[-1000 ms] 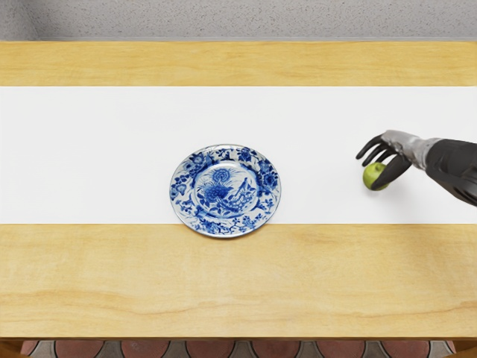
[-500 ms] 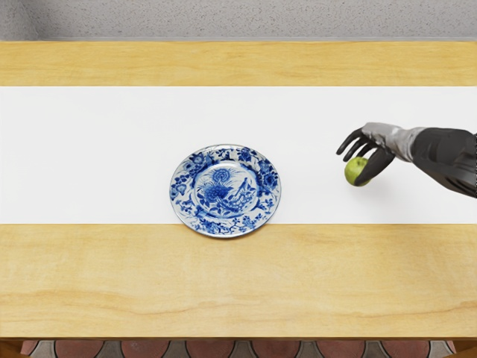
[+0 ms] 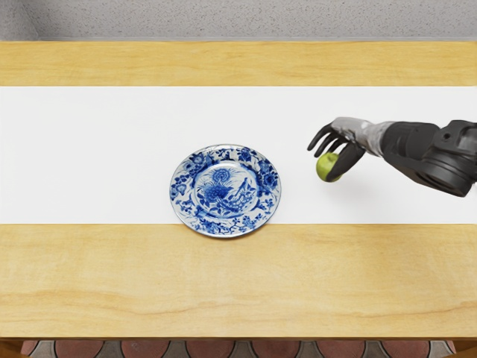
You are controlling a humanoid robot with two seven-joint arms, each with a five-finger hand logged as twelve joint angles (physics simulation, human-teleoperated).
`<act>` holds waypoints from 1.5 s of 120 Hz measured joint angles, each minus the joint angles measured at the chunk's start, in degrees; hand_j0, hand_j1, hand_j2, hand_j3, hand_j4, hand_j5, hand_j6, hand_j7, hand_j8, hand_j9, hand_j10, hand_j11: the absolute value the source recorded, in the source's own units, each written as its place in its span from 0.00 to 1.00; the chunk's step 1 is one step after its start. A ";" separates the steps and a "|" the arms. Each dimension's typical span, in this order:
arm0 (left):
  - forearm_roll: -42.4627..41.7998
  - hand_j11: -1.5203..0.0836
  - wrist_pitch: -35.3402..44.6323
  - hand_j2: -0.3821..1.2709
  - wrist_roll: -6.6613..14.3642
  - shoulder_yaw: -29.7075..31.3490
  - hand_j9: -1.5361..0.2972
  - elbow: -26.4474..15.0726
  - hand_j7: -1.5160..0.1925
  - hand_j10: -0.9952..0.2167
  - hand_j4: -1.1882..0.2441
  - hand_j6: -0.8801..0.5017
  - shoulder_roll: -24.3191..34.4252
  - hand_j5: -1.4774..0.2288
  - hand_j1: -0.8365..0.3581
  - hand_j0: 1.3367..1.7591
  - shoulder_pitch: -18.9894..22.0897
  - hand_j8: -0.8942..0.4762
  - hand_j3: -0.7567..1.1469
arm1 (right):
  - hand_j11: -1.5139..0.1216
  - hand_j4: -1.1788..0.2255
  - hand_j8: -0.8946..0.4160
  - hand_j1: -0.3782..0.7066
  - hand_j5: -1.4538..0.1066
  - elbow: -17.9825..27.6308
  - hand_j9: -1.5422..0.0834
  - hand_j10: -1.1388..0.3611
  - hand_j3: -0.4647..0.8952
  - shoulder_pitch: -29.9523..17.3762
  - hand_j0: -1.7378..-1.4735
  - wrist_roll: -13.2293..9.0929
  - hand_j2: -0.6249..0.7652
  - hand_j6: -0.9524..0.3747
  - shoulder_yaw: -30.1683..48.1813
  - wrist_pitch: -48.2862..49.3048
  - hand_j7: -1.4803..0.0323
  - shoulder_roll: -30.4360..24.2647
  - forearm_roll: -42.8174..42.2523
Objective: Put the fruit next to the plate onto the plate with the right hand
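Observation:
A small green fruit [image 3: 325,165] is held in my right hand [image 3: 333,152], whose dark fingers curl around it from above and behind. The arm comes in from the right edge. Hand and fruit hang above the white runner, to the right of the blue-and-white patterned plate [image 3: 225,189] and apart from it. The plate lies flat at the middle of the table with nothing on it. No left arm shows.
A white runner [image 3: 112,149] crosses the wooden table [image 3: 223,276] from left to right. Bare wood lies in front of it and behind it. A grey wall band runs along the far edge.
My right hand has carried the green fruit leftward toward the plate and lifted it slightly off the runner. The plate has not moved.

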 joint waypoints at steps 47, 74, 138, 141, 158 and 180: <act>0.00 0.94 0.00 0.23 0.01 0.01 0.83 0.00 0.88 0.82 0.82 0.63 0.00 0.86 0.99 0.76 0.00 0.65 0.40 | 0.50 0.47 0.35 0.56 0.48 -0.19 0.53 0.40 0.34 1.29 0.30 -1.57 0.50 0.32 0.45 -3.73 0.53 6.31 1.82; -0.01 0.94 0.00 0.23 0.01 0.01 0.83 0.00 0.88 0.82 0.82 0.63 0.00 0.86 0.99 0.76 0.00 0.65 0.40 | 0.51 0.47 0.35 0.56 0.49 -0.33 0.53 0.40 0.34 1.41 0.30 -2.72 0.50 0.32 1.02 -5.91 0.53 9.22 2.03; -0.01 0.94 0.00 0.23 0.00 0.01 0.83 0.00 0.88 0.82 0.82 0.63 0.00 0.86 0.99 0.76 0.00 0.65 0.40 | 0.54 0.50 0.35 0.54 0.53 -1.64 0.56 0.44 0.34 1.25 0.30 -5.57 0.42 0.36 3.09 -11.70 0.57 17.66 3.11; -0.01 0.94 0.00 0.23 0.00 0.00 0.83 0.00 0.88 0.82 0.82 0.63 0.00 0.86 0.99 0.76 0.00 0.65 0.40 | 0.56 0.52 0.37 0.51 0.55 -1.77 0.59 0.46 0.34 1.12 0.30 -5.60 0.42 0.38 3.23 -12.52 0.59 18.03 3.11; -0.01 0.94 0.00 0.23 0.02 0.00 0.83 0.00 0.88 0.82 0.82 0.63 0.00 0.86 0.99 0.76 0.00 0.65 0.40 | 0.73 0.66 0.51 0.30 0.72 -2.09 0.75 0.59 0.34 0.52 0.30 -5.70 0.43 0.53 4.04 -16.55 0.76 19.28 3.13; -0.01 0.94 0.00 0.23 0.01 0.00 0.83 0.00 0.88 0.82 0.82 0.63 0.00 0.86 0.99 0.76 0.00 0.65 0.40 | 0.84 0.77 0.61 0.14 0.84 -2.09 0.87 0.69 0.34 0.85 0.30 -6.97 0.44 0.64 3.89 -17.34 0.89 16.70 3.70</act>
